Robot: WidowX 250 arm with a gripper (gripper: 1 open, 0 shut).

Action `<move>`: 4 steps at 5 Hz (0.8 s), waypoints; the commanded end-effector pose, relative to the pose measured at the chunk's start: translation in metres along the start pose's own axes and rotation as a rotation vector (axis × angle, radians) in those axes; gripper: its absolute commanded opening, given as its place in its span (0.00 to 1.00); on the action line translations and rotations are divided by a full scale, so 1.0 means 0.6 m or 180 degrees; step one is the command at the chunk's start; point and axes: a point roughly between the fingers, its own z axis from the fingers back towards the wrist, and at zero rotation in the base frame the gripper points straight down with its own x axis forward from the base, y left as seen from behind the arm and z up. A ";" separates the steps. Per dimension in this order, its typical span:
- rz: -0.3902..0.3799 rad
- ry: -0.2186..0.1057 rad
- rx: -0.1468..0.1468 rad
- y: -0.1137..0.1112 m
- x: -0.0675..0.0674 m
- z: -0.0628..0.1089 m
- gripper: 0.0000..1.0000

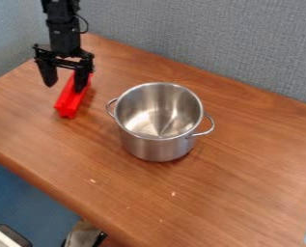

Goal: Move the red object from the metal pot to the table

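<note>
1. Red object [71, 96] lies flat on the brown bench [181, 193], left of the metal pot [160, 120] and apart from it. It is not in the pot; the pot's inside shows only bare steel.
2. Claw [63, 79] hangs from a dark arm, pointing straight down over the far end of the red bar. Fingers are spread wide, one on each side of that end. Nothing is pinched. Whether the tips touch the bar or the bench cannot be told from this view.
3. Reading of the placement: with the bar on the wood and the pot empty, the task looks to be still at its start. Spread fingers over the bar's end suit the start of a grasp, not a release.
4. Bar lies at a slant, long axis running away from the viewer, well in from the bench's edge, so no risk of it sliding off.
5. Pot stands upright, both loop handles showing.
</note>
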 end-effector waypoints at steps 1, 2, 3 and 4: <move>-0.0080 -0.0099 -0.0029 0.001 0.004 0.011 1.00; -0.0166 -0.0061 0.0046 0.014 -0.009 0.004 1.00; -0.0246 -0.0071 0.0109 0.027 -0.020 0.008 1.00; -0.0186 -0.0137 0.0052 0.037 -0.004 0.011 1.00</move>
